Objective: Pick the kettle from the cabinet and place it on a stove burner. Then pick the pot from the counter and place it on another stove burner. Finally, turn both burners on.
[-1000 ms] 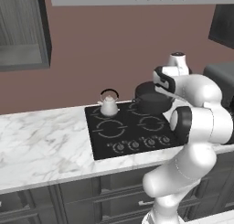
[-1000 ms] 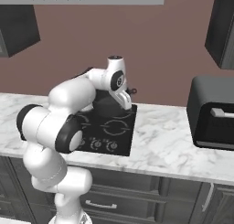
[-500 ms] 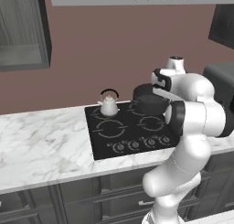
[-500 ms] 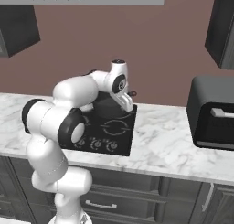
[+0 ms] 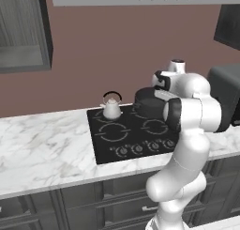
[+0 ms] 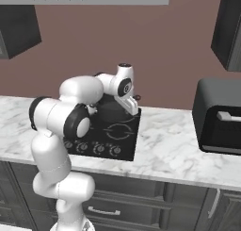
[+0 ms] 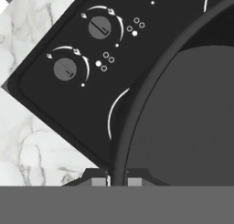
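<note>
A simulated kitchen: a white robot arm reaches over a black glass cooktop (image 5: 133, 135) set into a white marble table (image 5: 42, 154). The small pale kettle (image 5: 111, 108) already stands on the back-left burner, upright, with its thin black handle arched above it. The wide dark pot (image 5: 149, 102) is over the back-right part of the cooktop, partly hidden behind the arm's forearm; whether its base is touching the glass or just above it cannot be told from the base views. In the hand view the gripper (image 7: 117, 181) is pinched on the pot's thin rim, one fingertip either side of the wall, with the pot's grey interior filling the right of the view and two round knobs (image 7: 99, 27) and a white burner ring (image 7: 111, 113) showing to the left. The step in hand appears to be setting the pot down on a burner apart from the kettle's. To do it well, the pot should be kept level (a rim grip on one side lets the far side sag), centred over the ring rather than overlapping the knob row, lowered gently until the base is flat, and only then released, with the gripper lifting straight up so the rim is not dragged. A dark toaster oven (image 6: 219, 117) sits well apart on the right.
</note>
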